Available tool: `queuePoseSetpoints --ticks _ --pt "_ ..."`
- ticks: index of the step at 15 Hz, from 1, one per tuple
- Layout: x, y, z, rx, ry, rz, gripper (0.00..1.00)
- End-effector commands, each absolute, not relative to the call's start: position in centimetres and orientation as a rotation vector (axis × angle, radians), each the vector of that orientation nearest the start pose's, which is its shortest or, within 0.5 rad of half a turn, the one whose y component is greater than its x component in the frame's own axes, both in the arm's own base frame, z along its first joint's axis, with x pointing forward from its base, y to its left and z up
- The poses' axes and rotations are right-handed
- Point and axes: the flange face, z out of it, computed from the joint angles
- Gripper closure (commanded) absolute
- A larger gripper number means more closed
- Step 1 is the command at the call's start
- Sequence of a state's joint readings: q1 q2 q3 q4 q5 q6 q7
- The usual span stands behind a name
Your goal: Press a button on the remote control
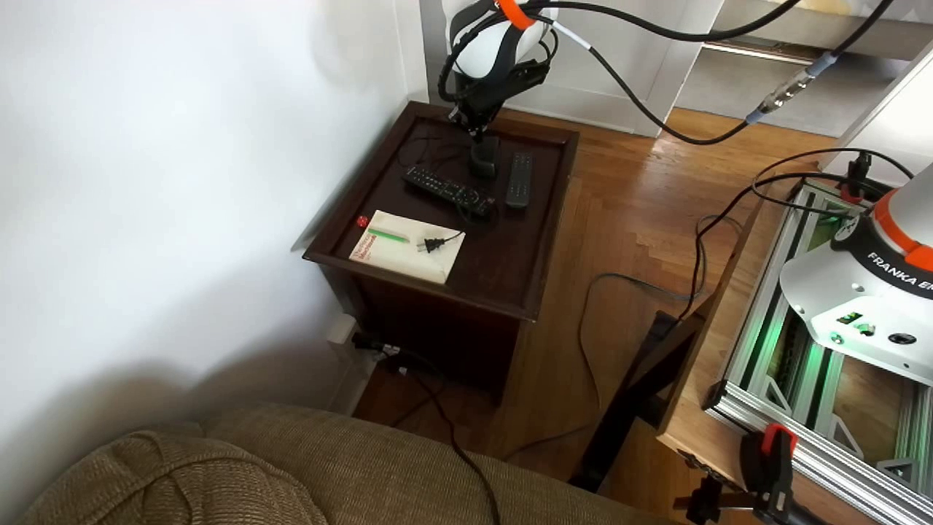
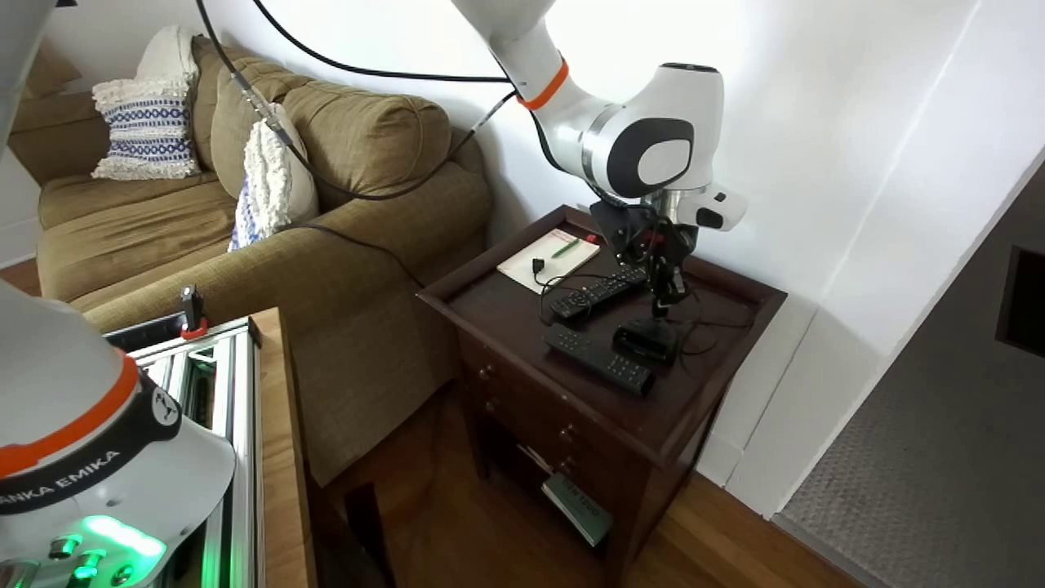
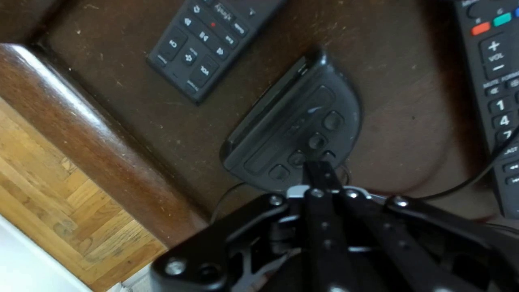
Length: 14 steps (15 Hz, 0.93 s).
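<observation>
My gripper (image 3: 320, 168) points down, its fingers together with nothing seen between them. Its tip covers the edge of a black rounded device (image 3: 300, 125) with several round buttons; whether it touches cannot be told. In both exterior views the gripper (image 1: 477, 135) (image 2: 660, 306) is just over this device (image 1: 483, 159) (image 2: 645, 339). A slim dark remote (image 3: 202, 48) lies beside the device, also seen in both exterior views (image 1: 520, 179) (image 2: 600, 359). A larger black remote (image 3: 502, 101) with coloured buttons lies on the device's other side, also in both exterior views (image 1: 441, 188) (image 2: 596, 296).
All lie on a dark wooden side table (image 1: 503, 273) (image 2: 506, 314) with a raised rim (image 3: 134, 174). A booklet (image 1: 415, 266) with a green pen (image 1: 388, 235) and a plug (image 1: 431, 244) lies near the wall. Thin black cables (image 3: 458, 190) cross the tabletop. A couch (image 2: 384, 253) stands beside it.
</observation>
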State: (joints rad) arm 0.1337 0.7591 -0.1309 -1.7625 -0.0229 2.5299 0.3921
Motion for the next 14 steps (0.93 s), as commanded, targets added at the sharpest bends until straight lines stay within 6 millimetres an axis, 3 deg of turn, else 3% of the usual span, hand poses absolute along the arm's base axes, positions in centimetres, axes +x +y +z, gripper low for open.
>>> queuePoseSetpoints --ticks 1,14 --pt "66.6 0.8 12.9 -3.209 0.565 -0.043 1.0" --pt "66.9 2.0 10.6 -3.231 0.533 0.042 1.0"
